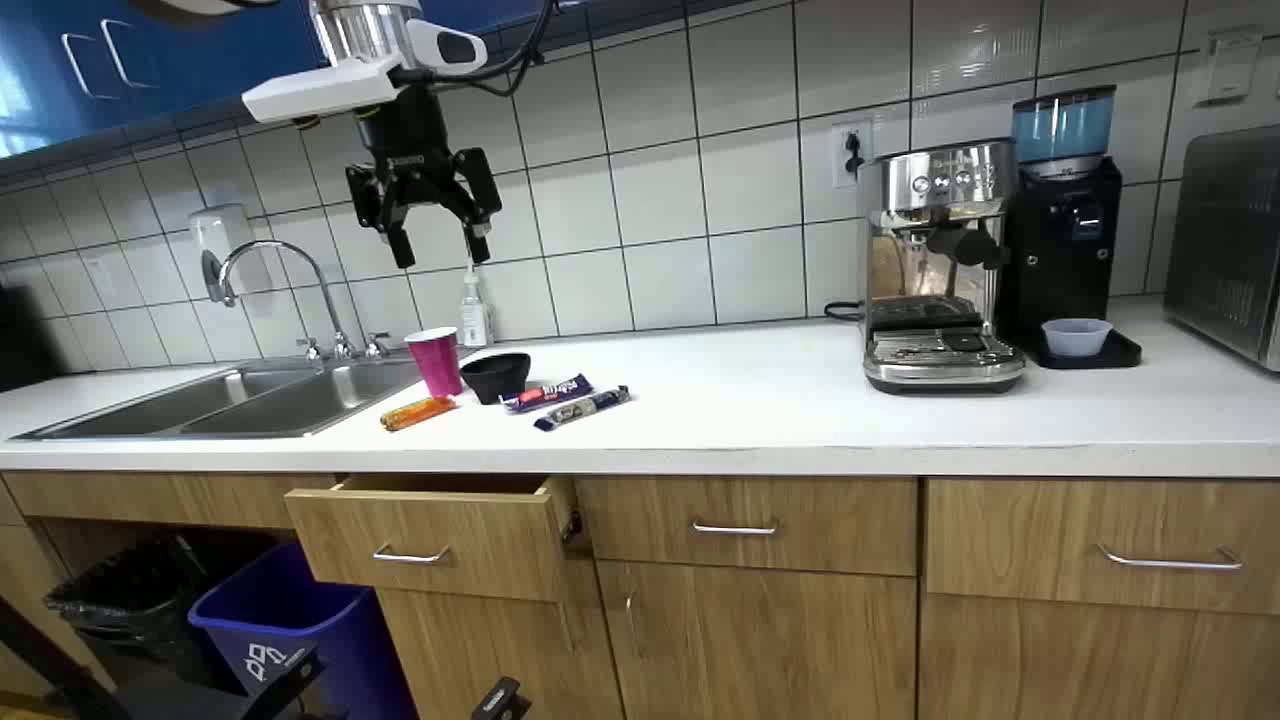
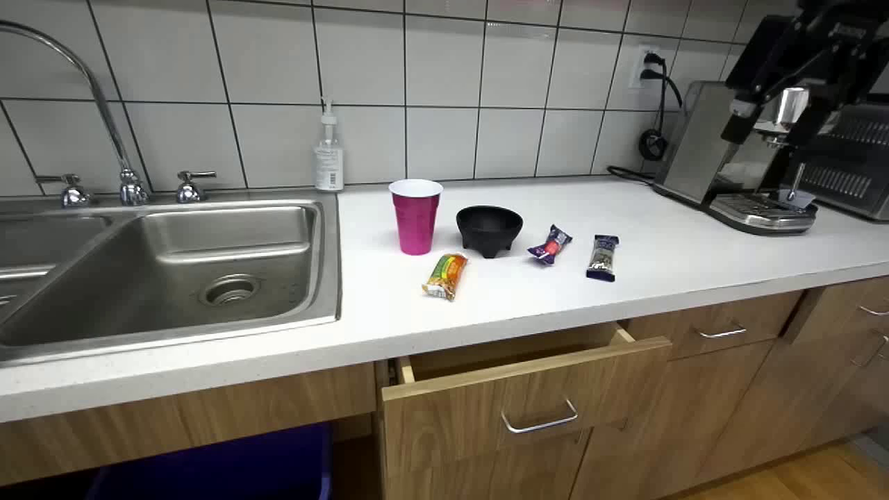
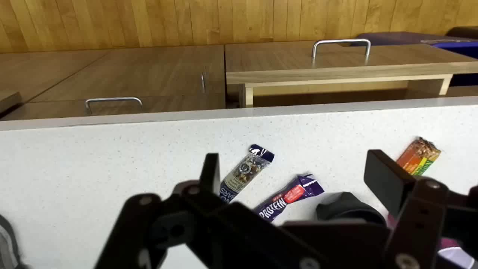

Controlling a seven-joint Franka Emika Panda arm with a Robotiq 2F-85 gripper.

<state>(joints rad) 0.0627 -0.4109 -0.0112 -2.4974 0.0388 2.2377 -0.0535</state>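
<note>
Nearest the wrist camera: black jointed end effector [image 3: 298, 173], released, jaws wide apart, above white speckled table [image 3: 112, 168]. Flat on the table: navy-and-clear wrapped nut bar [image 3: 244, 170], crinkly film, long axis diagonal, one navy end pointing toward the table's front edge. Beside it, glossy purple protein bar [image 3: 287, 198], flatter diagonal; lower ends of both hidden in wrist view. Then matte black footed bowl [image 2: 489, 229], upright tapered magenta plastic cup [image 2: 415, 217], white inside; slanted orange-and-green wrapped bar [image 2: 445, 276] nearer the front edge. Farther: wood-grain drawer [image 3: 276, 59] pulled out, bent metal handle [image 3: 341, 41]; plank floor [image 3: 239, 18].
</note>
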